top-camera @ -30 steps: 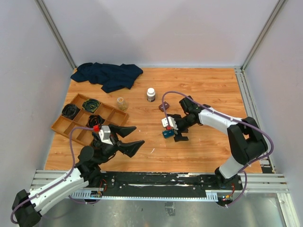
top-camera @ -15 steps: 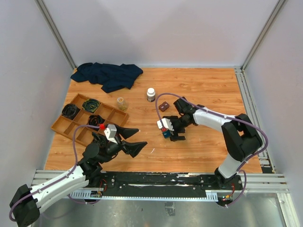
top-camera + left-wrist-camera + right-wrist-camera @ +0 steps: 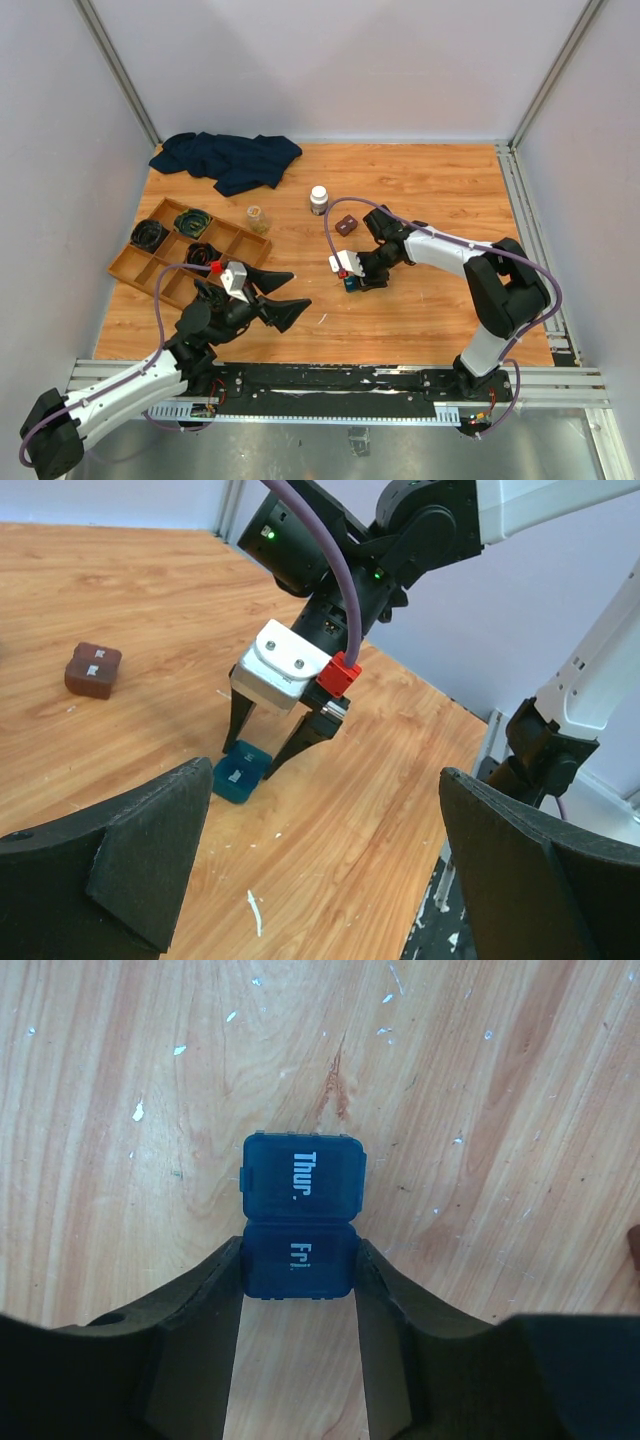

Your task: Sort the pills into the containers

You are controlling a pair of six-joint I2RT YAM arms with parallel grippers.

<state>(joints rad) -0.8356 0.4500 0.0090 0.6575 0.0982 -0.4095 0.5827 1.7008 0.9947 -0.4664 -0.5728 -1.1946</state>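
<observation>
The right pincer (image 3: 356, 281) is down on the teal case (image 3: 350, 285) (brown case (image 3: 346, 225) behind).

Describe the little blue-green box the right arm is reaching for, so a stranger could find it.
Near the middle of the wooden table, find where the right arm reaches down. Between its fingers lies a teal pill case, marked Thur. and Fri.; the only similar box, a brown case, lies alone farther back.

You'll find the pill container (image 3: 351, 285) mid-bench (image 3: 450, 180), pinched between the right gripper's (image 3: 300, 1260) jaws. Behind it lies a second small case (image 3: 346, 225), then a bottle (image 3: 319, 200). A jar (image 3: 258, 218) stands left of the bottle, the tray (image 3: 225, 236) farther left, and the cloth (image 3: 228, 158) at the far-left corner.
</observation>
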